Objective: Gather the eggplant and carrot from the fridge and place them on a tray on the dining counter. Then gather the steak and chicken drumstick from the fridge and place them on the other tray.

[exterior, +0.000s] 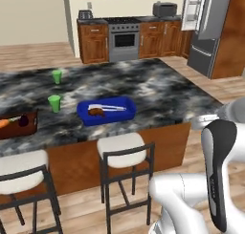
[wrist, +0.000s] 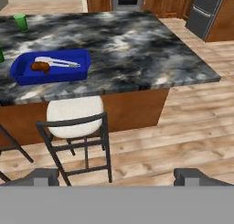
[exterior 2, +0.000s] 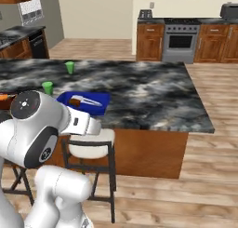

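My two dark fingers stand spread wide and hold nothing, out over the wooden floor before a white-cushioned black stool. The bright blue rectangular tray sits on the black-and-grey marbled dining counter with the golden-brown chicken drumstick inside. The orange carrot and dark purple eggplant lie in the reddish-brown wooden tray.
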